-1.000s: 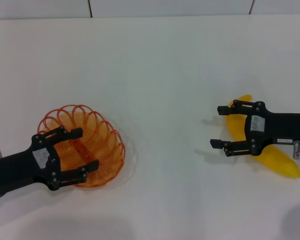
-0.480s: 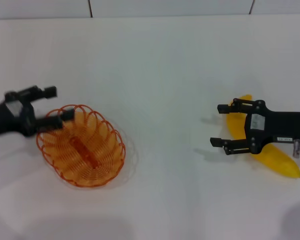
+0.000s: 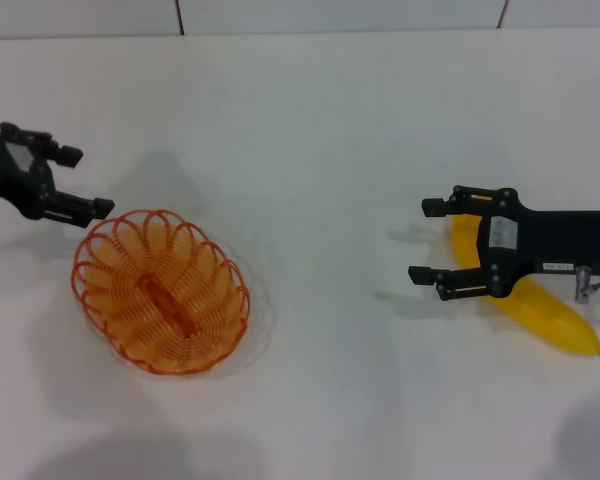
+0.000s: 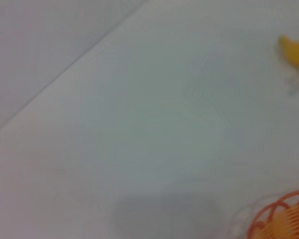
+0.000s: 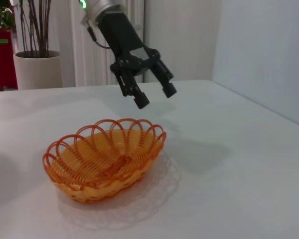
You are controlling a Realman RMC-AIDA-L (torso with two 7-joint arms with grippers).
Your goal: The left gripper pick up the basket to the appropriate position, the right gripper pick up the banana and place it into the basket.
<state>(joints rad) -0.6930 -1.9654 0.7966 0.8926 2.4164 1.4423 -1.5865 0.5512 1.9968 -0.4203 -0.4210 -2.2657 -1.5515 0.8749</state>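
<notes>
The white bench (image 3: pixel 320 120) carries everything. The basket (image 3: pixel 162 290) sits flat on it toward the robot's left, empty, its scalloped rim up. Well apart, on the robot's right, lies the banana (image 3: pixel 540 315), partly hidden under the right arm.

The left pincer (image 3: pixel 72 182) hangs in the air above and just beyond the basket's far rim; the right wrist view shows its fingers spread, holding nothing and clear of the wire loops. The right pincer (image 3: pixel 428 240) hovers over the banana's far half, jaws wide, fingertips reaching past the fruit toward the middle of the bench, gripping nothing.

Judged from this, the first step is in hand: the basket is not yet grasped, and the banana lies untouched. The next move calls for the left pincer to come down onto the rim and close on a wire loop, a thin hold that may slip or tip the shallow basket.
</notes>
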